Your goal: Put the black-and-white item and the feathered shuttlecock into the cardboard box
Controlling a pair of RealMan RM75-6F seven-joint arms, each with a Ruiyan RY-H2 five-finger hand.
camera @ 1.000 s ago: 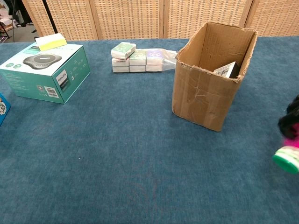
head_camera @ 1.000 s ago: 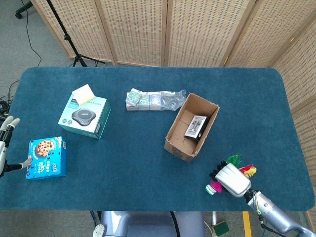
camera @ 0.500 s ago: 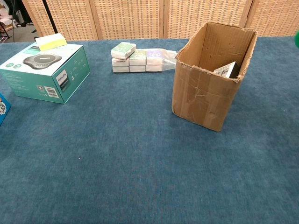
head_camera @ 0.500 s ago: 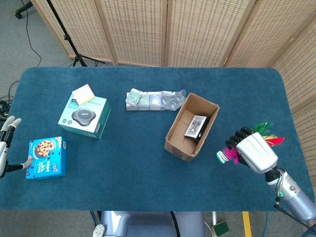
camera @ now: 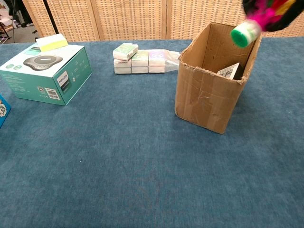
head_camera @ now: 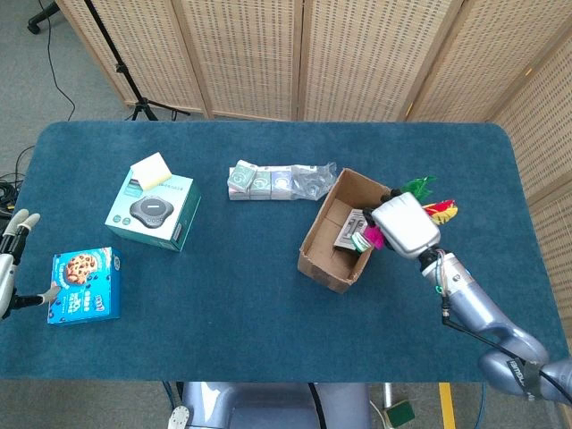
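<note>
My right hand (head_camera: 407,225) grips the feathered shuttlecock (head_camera: 434,207), whose green base (camera: 244,33) hangs over the open top of the cardboard box (head_camera: 329,255). Its pink, green, yellow and red feathers stick out on both sides of the hand. The black-and-white item (head_camera: 355,229) lies inside the box, and its corner (camera: 230,71) shows over the rim in the chest view. At the far left edge of the head view, my left hand (head_camera: 11,264) holds nothing, its fingers apart, beside the blue cookie box.
A teal speaker box (head_camera: 152,213) with a yellow pad on top stands at the left. A blue cookie box (head_camera: 84,286) lies near the front left edge. A row of small packets (head_camera: 261,181) with clear plastic wrap sits to the left of the cardboard box.
My right hand has carried the shuttlecock up from the table's front right and leftward, over the box's opening. The left hand has stayed still.
</note>
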